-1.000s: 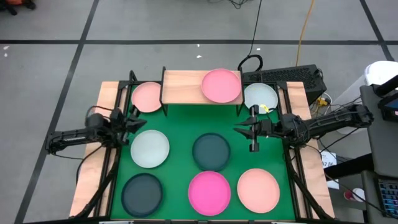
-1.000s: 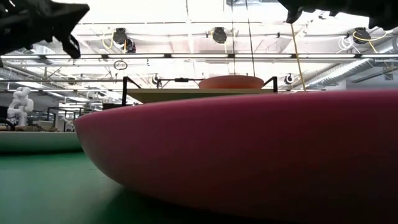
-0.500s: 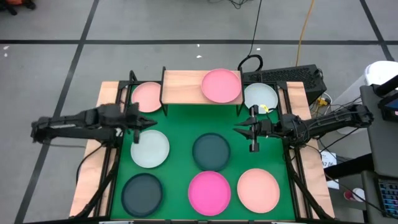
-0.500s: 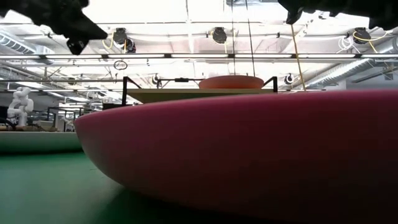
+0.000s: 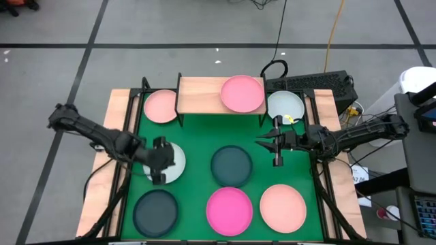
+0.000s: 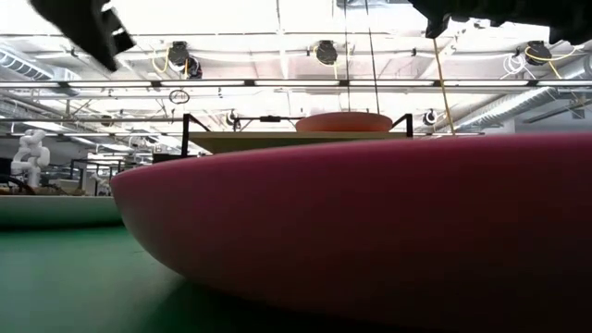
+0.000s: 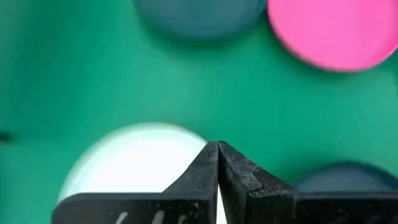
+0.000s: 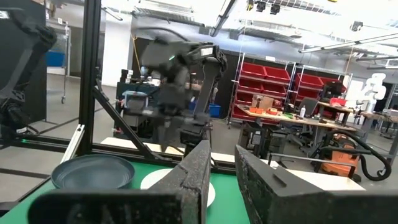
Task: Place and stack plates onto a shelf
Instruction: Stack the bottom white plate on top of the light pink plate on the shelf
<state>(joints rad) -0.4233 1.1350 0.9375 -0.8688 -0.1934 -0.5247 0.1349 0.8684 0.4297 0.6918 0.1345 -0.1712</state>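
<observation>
My left gripper (image 5: 161, 163) (image 7: 217, 144) points down, shut, above the pale mint plate (image 5: 165, 162) (image 7: 130, 162) that lies flat on the green mat; in the low view it (image 6: 85, 23) is well above the table. My right gripper (image 5: 262, 142) (image 8: 222, 168) waits level and open over the mat, in front of the shelf (image 5: 204, 95) (image 6: 277, 141). A rose plate (image 5: 242, 94) (image 6: 344, 121) rests on the shelf's right half. Light pink (image 5: 161, 106), mint-white (image 5: 285, 105), two dark teal (image 5: 231, 165) (image 5: 156, 211), magenta (image 5: 229, 209) (image 6: 370, 231) and peach (image 5: 283, 207) plates lie on the mat.
The shelf's left half is bare wood. Black metal frame posts (image 5: 127, 170) (image 5: 320, 177) run along the mat's left and right sides. A keyboard (image 5: 310, 83) and cables lie behind the table's far right corner.
My left arm has swung from the table's left edge toward the middle and the near side, over the pale mint plate, and its gripper has tipped from level to pointing down. The plates have kept their places.
</observation>
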